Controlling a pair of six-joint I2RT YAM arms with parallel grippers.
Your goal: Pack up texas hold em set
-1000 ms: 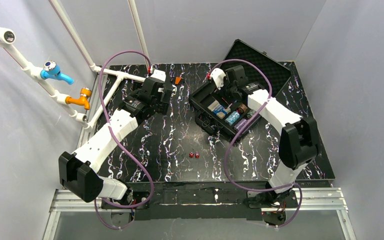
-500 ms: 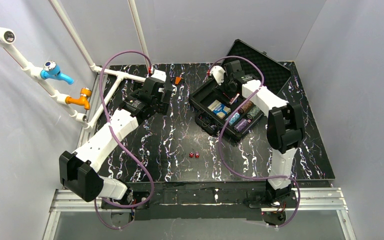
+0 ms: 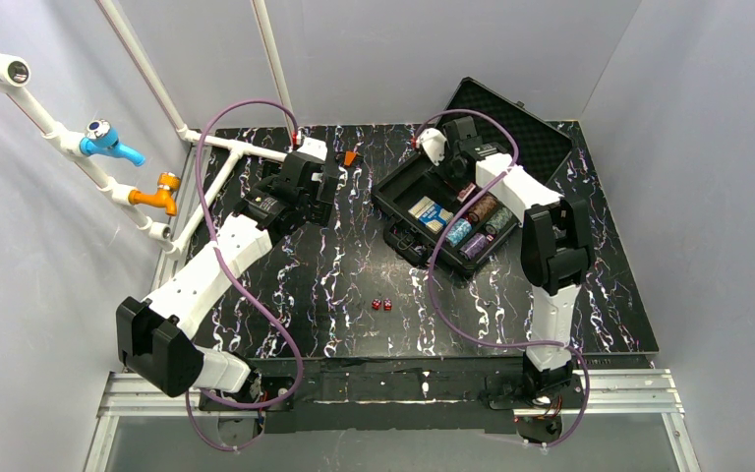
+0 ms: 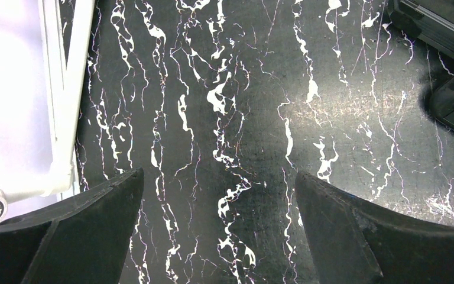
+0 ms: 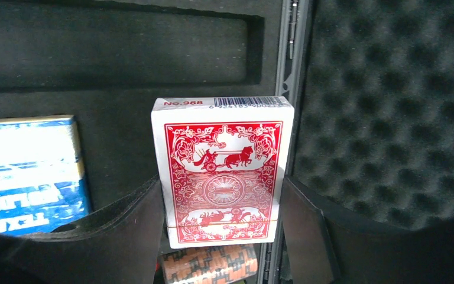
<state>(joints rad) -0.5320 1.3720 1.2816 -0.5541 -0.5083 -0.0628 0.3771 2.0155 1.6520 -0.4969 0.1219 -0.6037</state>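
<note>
Red-backed and wrapped in glossy film, the card deck (image 5: 221, 171) sits upright between the fingers of the right end effector (image 5: 221, 204). The jaws are partly closed on its two long sides, low on the box. It hangs over the open case (image 3: 385, 202), close to the hinge line where the tray meets the foam-lined lid (image 5: 390, 118).

The deck looks light and fairly stiff, but the film is likely slick and the carton corners would probably crush under a hard squeeze. A moderate pinch across the narrow width, as here, seems right. Holding nearer the middle would likely resist tipping better.

An empty foam recess (image 5: 112, 53) lies beyond the deck, and a blue card deck (image 5: 29, 171) already lies in the tray to one side. An orange-and-brown chip stack (image 5: 213, 266) sits directly beneath the held deck, with further chip stacks (image 3: 480, 224) in the tray's near end. The chips, the raised foam walls and the metal hinge edge are what could catch a corner on the way down.

The left end effector (image 4: 219, 177) is spread wide and holds nothing, hovering above the black marbled surface (image 4: 242, 89) beside a white pipe frame (image 4: 65, 89). Two small red dice (image 3: 381, 305) lie loose on the surface, well apart from the case, not yet packed.
</note>
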